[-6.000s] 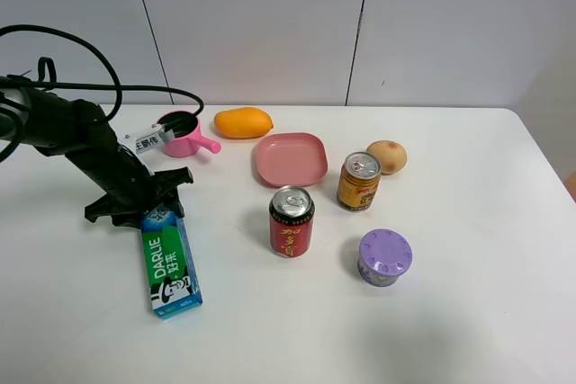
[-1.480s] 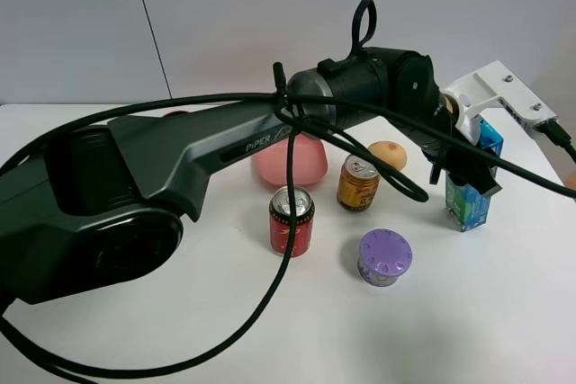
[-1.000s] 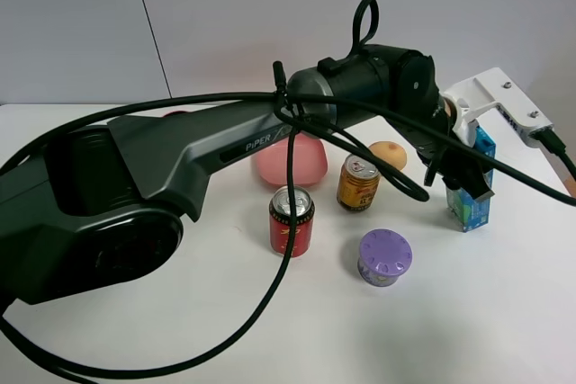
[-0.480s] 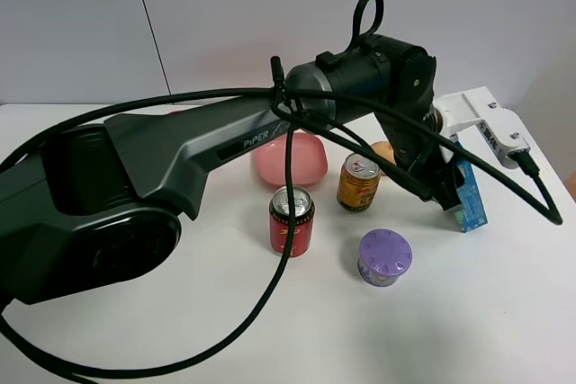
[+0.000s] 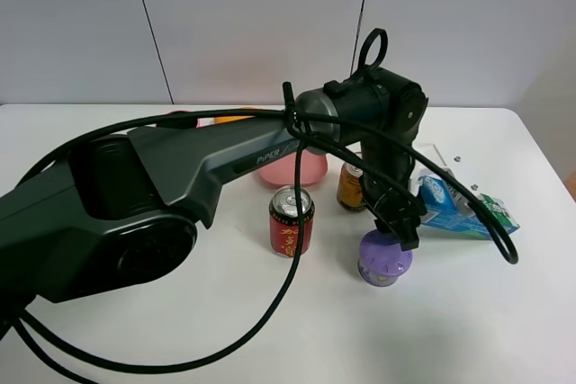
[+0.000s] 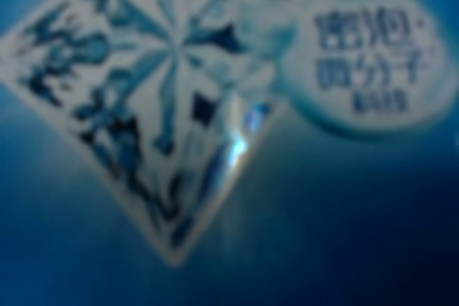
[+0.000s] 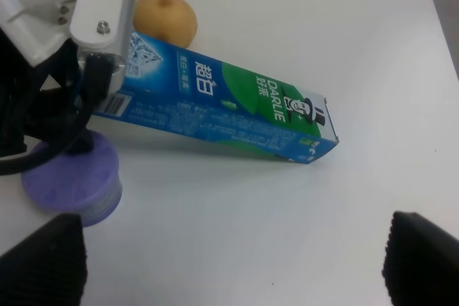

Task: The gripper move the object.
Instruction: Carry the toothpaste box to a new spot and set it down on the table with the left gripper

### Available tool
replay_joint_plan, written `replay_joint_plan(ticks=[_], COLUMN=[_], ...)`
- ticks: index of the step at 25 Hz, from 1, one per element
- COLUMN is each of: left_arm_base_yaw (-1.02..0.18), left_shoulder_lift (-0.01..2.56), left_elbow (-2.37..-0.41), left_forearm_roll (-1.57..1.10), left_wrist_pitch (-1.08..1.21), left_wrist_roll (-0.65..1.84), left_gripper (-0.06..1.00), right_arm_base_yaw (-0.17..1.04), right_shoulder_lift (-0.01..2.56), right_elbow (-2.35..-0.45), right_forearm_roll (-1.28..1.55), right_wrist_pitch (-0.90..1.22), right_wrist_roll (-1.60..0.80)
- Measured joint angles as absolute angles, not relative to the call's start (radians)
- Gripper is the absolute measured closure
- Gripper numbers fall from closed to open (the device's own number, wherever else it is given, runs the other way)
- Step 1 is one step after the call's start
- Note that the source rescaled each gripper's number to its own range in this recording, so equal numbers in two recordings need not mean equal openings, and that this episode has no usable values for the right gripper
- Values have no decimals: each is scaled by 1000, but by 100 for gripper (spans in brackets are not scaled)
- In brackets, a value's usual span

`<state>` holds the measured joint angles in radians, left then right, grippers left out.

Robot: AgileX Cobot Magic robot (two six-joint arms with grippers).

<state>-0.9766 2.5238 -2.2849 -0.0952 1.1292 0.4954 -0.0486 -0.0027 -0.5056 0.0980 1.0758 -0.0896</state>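
The blue-and-green DARLIE toothpaste box [image 5: 463, 209] lies tilted at the right of the table. Its far end rests on the table and its near end is raised beside the purple tub. My left gripper [image 5: 412, 218] has reached across the middle and is shut on that raised end. The right wrist view shows the box [image 7: 229, 105] with the left gripper [image 7: 86, 109] on its end. The left wrist view is filled by the box's blue face [image 6: 229, 134]. My right gripper [image 7: 229, 249] is open and empty above the table, with only its fingertips showing.
A purple-lidded tub [image 5: 384, 256] stands just under the left gripper, and it also shows in the right wrist view [image 7: 72, 177]. A red can [image 5: 292, 220], a gold can [image 5: 349, 188] and a pink plate [image 5: 288, 170] are left of it. A brown round fruit [image 7: 165, 18] lies behind the box.
The left gripper carried the box from the table's left side to its right side. It then tipped the box from upright down to a slant and swung toward the purple tub.
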Motion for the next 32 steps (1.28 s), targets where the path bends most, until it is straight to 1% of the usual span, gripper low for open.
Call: replay_joint_plan(ticks=[13, 14, 15, 16, 17, 19, 22, 32], left_arm_base_yaw=[-977, -977, -977, -977, -977, -977, -977, -977], left_shoulder_lift=[2524, 2524, 2524, 2524, 2524, 2524, 2521, 2497], left_elbow=[-2285, -2285, -2285, -2285, -2285, -2285, -2285, -2285], left_forearm_roll=[-96, -96, -96, -96, -95, -95, -94, -76], left_wrist_pitch=[1128, 1128, 1123, 1115, 1102, 1069, 1033, 967], left_wrist_roll=[496, 496, 497, 499, 501, 508, 521, 531], left_gripper=[94, 90, 85, 74, 66, 58, 54, 54], right_arm_base_yaw=[-49, -49, -49, -49, -49, -49, -49, -49], right_shoulder_lift=[-3, -3, -3, -3, -3, -3, -3, -3], right_elbow=[-506, -506, -506, -506, -506, -506, -506, -506], right_forearm_roll=[98, 98, 98, 98, 98, 98, 98, 98], right_wrist_pitch=[1076, 1076, 1076, 1076, 1076, 1076, 1076, 1076], right_wrist_roll=[-90, -90, -90, -90, -90, -90, -90, -90])
